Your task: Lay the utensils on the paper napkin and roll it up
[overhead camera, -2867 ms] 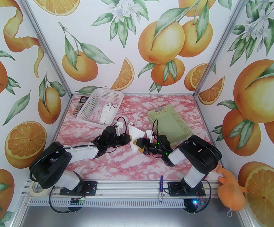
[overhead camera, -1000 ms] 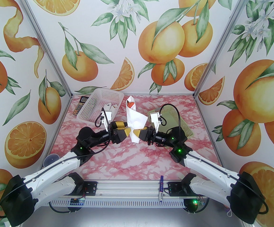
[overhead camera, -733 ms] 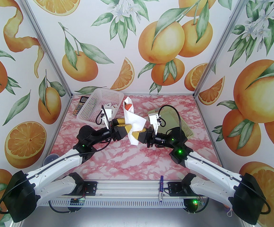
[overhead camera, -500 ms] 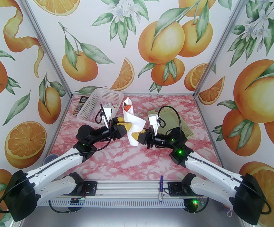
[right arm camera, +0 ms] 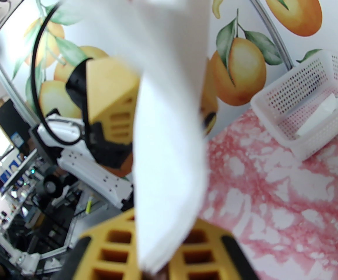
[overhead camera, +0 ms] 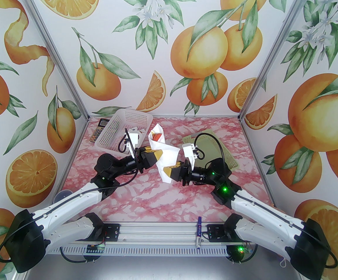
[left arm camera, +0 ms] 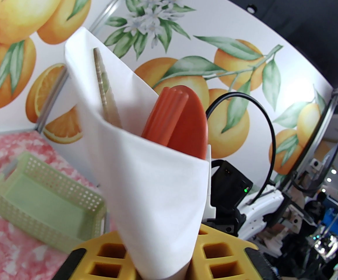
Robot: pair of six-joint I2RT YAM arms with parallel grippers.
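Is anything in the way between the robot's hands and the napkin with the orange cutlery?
No, nothing visible. The left gripper and the right gripper both close right on the paper napkin, and the orange utensils poke out of its top.

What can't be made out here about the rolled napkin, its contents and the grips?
- Utensil handles: hidden inside the napkin in the left wrist view; orange heads poke out of the top.
- Right tool grip: in the right wrist view the napkin is blurred and covers the fingertips, though it is gripping.
- White basket contents: white pieces, too small to name in the top view.
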